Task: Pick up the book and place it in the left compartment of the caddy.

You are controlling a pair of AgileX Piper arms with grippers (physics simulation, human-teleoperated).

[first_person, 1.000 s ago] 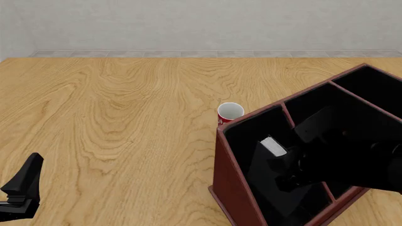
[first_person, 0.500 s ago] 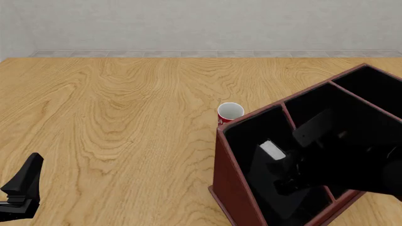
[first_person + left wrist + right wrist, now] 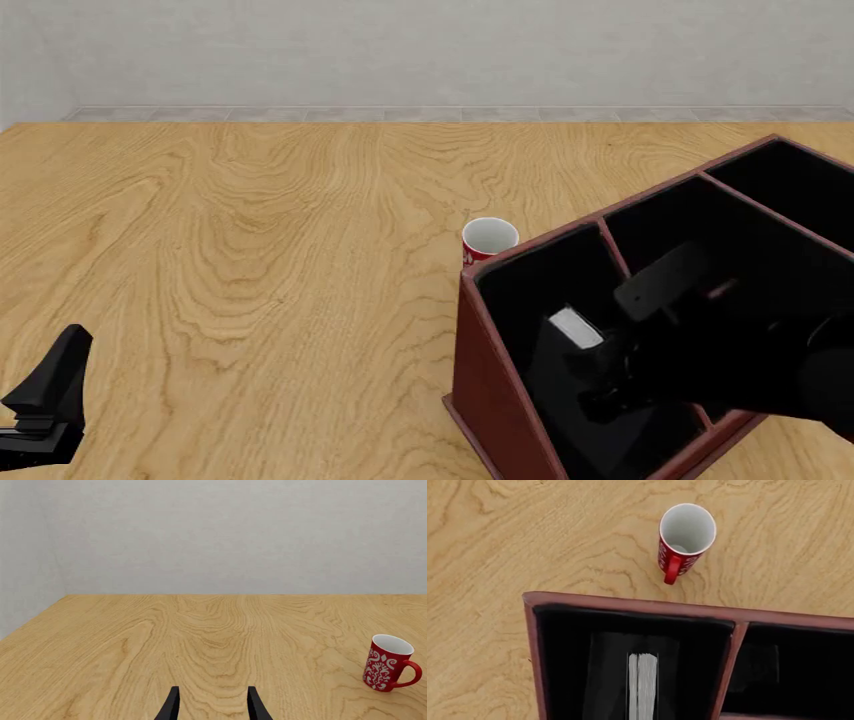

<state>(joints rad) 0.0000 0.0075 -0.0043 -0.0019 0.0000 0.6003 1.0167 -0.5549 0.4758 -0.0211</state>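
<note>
The reddish-brown caddy [image 3: 487, 385] stands at the right of the table. My right gripper [image 3: 597, 352] reaches down into its long left compartment [image 3: 523, 285] and is shut on the small black book [image 3: 575, 327], whose white page edge faces up. The book sits below the caddy's rim, inside that compartment. In the right wrist view the white page edge [image 3: 642, 685] shows between dark sides, within the black-lined section behind the caddy's rim [image 3: 627, 605]. My left gripper [image 3: 51, 392] rests low at the front left, open and empty, with both fingertips apart in the left wrist view [image 3: 213, 710].
A red-and-white cup [image 3: 489, 238] stands upright just beyond the caddy's far left corner. It also shows in the left wrist view [image 3: 388, 662] and the right wrist view [image 3: 686, 535]. Smaller divided sections [image 3: 787, 200] lie to the caddy's right. A grey wall [image 3: 427, 50] backs the table.
My right gripper has moved lower with the book, so the white page edge sits deeper in the left compartment. The left arm has not moved.
</note>
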